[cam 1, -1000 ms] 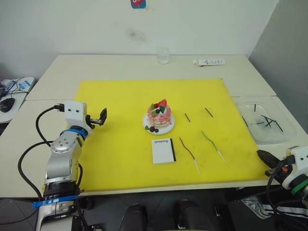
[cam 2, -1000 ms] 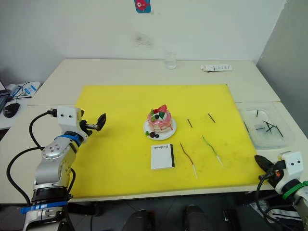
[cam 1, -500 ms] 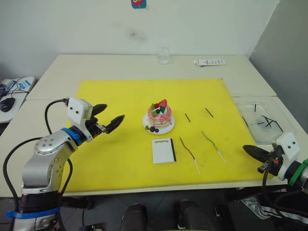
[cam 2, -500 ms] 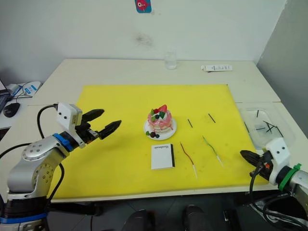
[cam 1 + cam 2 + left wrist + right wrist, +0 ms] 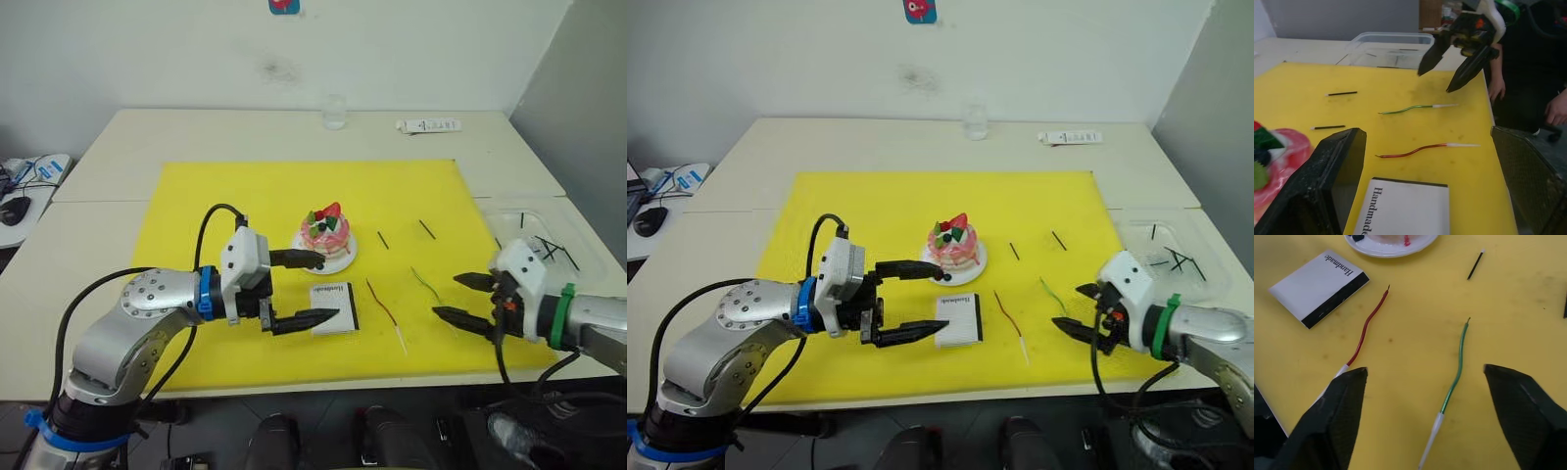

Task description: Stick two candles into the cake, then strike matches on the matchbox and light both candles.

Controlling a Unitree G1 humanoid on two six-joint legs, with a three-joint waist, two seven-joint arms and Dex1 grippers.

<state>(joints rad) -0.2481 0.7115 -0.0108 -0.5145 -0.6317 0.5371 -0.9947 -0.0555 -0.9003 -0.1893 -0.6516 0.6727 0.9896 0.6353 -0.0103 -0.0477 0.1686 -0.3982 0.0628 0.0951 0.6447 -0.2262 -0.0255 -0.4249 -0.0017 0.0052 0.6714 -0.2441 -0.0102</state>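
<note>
The pink cake (image 5: 326, 235) stands on its white plate (image 5: 343, 262) mid-mat, with the white matchbox (image 5: 334, 305) just in front. To the right lie the red candle (image 5: 384, 306) and the green candle (image 5: 427, 286), and beyond them two black matches (image 5: 381, 239). My left gripper (image 5: 330, 285) is open, one finger by the plate and the other at the matchbox's near left edge. Open too, my right gripper (image 5: 446, 296) hovers just right of the green candle (image 5: 1456, 363), whose pale end lies between the fingers in the right wrist view.
A yellow mat (image 5: 225, 206) covers the table's middle. A clear plastic tray (image 5: 578, 257) with several black matches sits at the right edge. A glass (image 5: 333, 113) and a white remote (image 5: 426, 125) stand at the back. A person's hand (image 5: 1557, 105) hangs beyond the table's right side.
My left arm swung in from the mat's left edge to the cake and matchbox. My right gripper came in from the table's right corner toward the green candle and opened.
</note>
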